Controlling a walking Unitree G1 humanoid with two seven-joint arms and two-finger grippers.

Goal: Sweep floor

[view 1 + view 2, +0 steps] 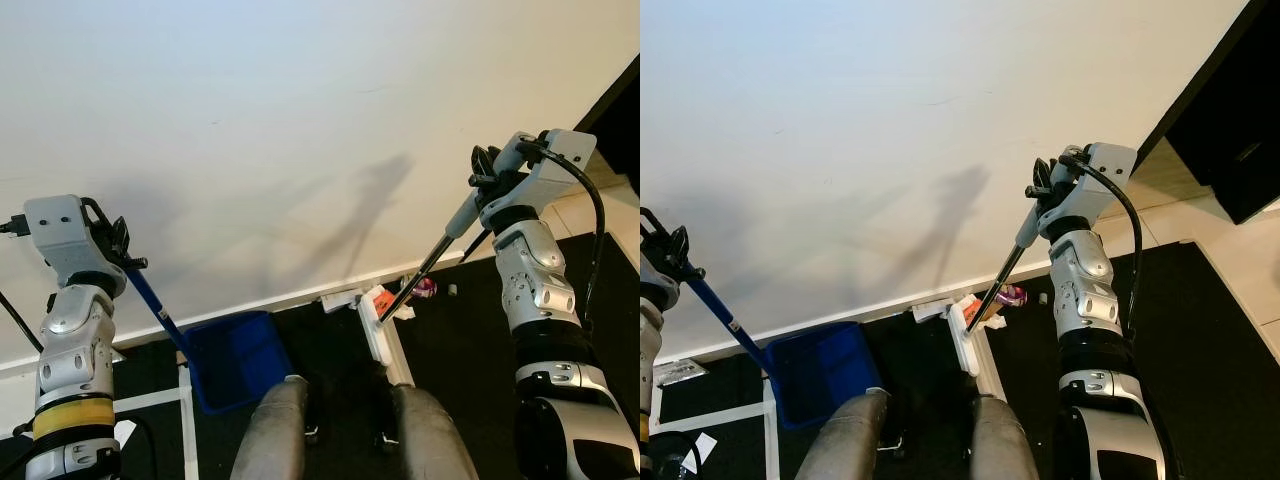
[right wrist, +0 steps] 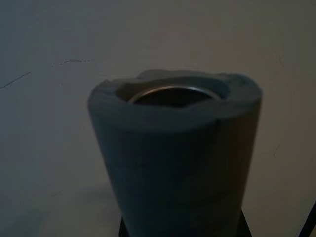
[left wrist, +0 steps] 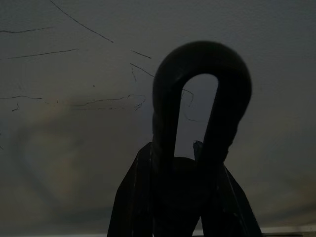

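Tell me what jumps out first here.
Both arms are raised before the white wall. The right gripper holds the broom, its white head on the dark floor by bits of litter. The left gripper holds the blue dustpan, set at the baseboard.

Robot's legs are blocking the near end of the white floor tape and part of the blue dustpan. Small litter by the wall is reading too small to identify. Left wrist view is running dark; the handle loop is showing only as a silhouette. Right tool's fingers are sitting mostly behind the broom grip.
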